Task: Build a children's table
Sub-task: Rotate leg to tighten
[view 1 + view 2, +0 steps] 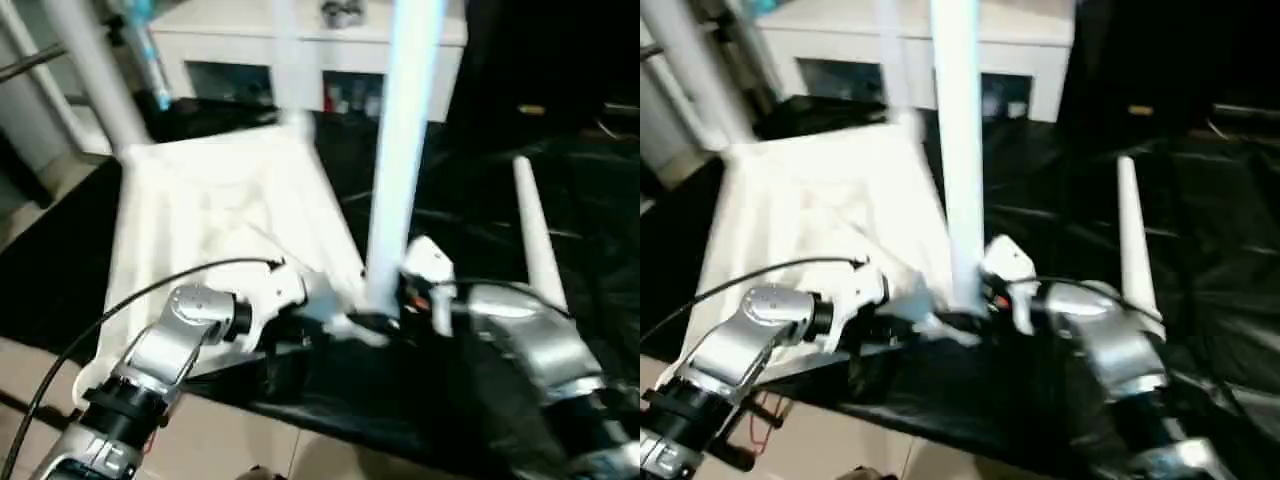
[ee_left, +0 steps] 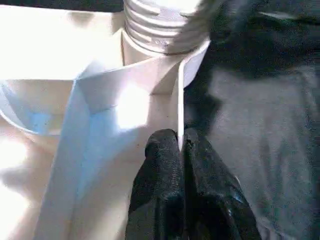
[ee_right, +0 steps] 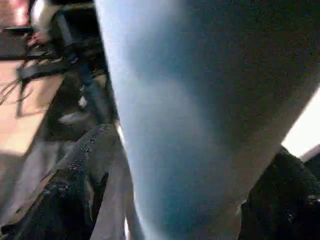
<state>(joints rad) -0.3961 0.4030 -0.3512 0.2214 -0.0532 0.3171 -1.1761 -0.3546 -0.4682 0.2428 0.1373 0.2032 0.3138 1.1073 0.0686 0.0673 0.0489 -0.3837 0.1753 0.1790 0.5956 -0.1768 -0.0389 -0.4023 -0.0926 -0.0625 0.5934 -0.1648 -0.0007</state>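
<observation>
A cross-threaded or half-seated leg [image 1: 405,150] is the main risk: it stands upright in the tabletop's [image 1: 215,215] near corner socket [image 2: 160,55], its thread seen partly above the socket rim, and a sideways nudge from the right gripper [image 3: 165,200] could tilt it. That gripper's fingers [image 3: 65,200] are spread wide to either side of the leg's base; whether it is being squeezed cannot be told. The left gripper [image 2: 181,150] is pinched shut on the tabletop's thin edge wall just beside the socket; a slip there would let the upturned top twist. A spare leg [image 1: 535,240] lies on the black sheet [image 1: 590,200], beyond the right forearm.
</observation>
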